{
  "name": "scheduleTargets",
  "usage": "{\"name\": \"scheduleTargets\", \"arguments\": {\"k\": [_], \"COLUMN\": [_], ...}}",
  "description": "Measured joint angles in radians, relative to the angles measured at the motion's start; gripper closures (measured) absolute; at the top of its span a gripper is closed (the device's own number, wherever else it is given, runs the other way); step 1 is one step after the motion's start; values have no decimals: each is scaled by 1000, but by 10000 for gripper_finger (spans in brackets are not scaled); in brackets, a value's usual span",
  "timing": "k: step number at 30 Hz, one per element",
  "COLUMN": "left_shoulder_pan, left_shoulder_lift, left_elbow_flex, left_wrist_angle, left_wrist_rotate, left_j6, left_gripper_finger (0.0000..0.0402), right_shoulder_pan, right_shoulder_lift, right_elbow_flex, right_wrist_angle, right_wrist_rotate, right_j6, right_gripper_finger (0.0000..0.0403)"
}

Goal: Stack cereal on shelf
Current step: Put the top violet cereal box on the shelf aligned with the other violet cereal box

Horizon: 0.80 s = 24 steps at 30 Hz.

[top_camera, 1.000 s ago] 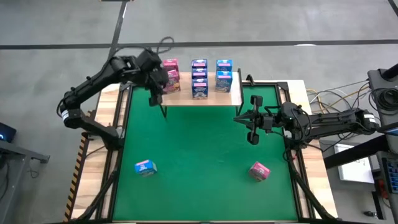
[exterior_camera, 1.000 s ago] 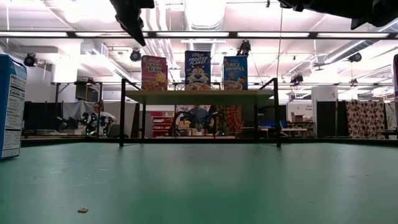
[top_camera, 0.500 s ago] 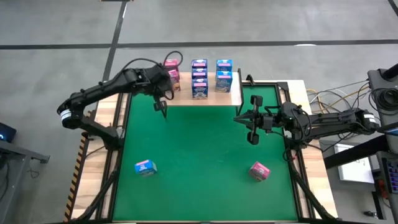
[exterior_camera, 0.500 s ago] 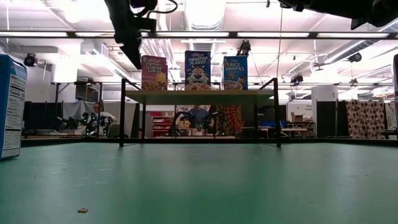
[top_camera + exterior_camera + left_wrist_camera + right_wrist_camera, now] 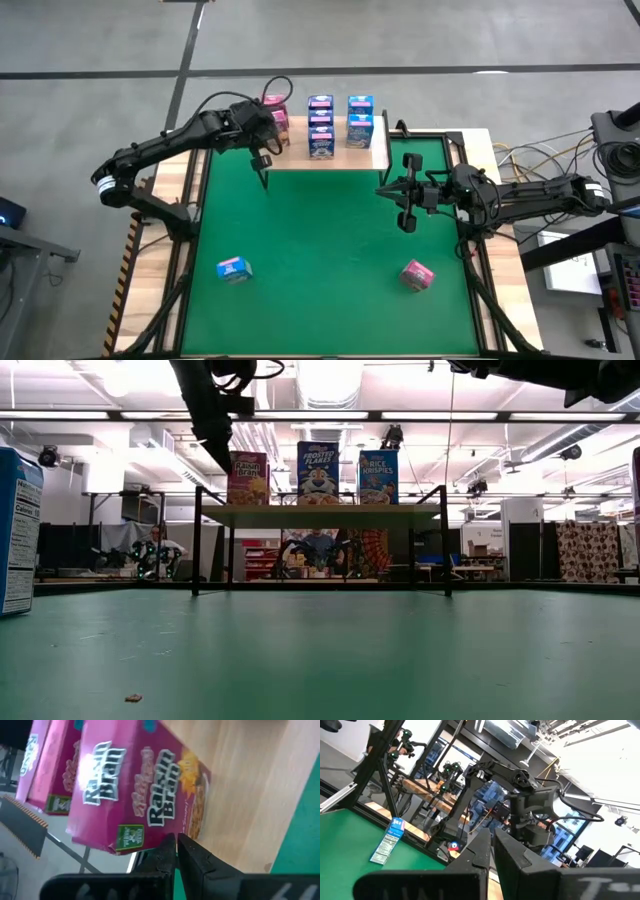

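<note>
Nearest my side of the green mat (image 5: 330,260), two boxes are not yet stacked: a blue box (image 5: 233,268) toward the left and a pink box (image 5: 417,274) toward the right, well apart from each other and from the shelf (image 5: 330,152).

Further in, my right gripper (image 5: 405,190) hangs over the mat's right half with its fingers pressed together and nothing in them; I leave it waiting there.

At the far edge, my left gripper (image 5: 262,172) sits just in front of the shelf's left end. In its wrist view its fingers (image 5: 165,855) are together, empty, right beside the lower edge of a pink raisin bran box (image 5: 135,790) standing on the plank. The other boxes (image 5: 340,125) stand in rows on the shelf top beyond.

As I judge it, this arm is still working at the shelf and the next move is to push the pink box into line with the shut fingers. After that, I lift clear of the pink box's corner before swinging away, so I don't nudge it. I spread the fingers only once over the mat. Then I come down squarely across the blue box's narrow sides.
</note>
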Motion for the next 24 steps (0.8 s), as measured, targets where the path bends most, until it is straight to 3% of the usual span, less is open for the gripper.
{"name": "scheduleTargets", "arguments": {"k": [24], "left_shoulder_pan": [6], "left_shoulder_lift": [0], "left_elbow_flex": [-7], "left_wrist_angle": [64], "left_wrist_rotate": [-4], "left_j6": [-26], "left_gripper_finger": [400], "right_shoulder_pan": [0], "right_shoulder_lift": [0], "right_elbow_flex": [0], "right_wrist_angle": [1], "right_wrist_rotate": [0], "right_j6": [6], "right_gripper_finger": [390]}}
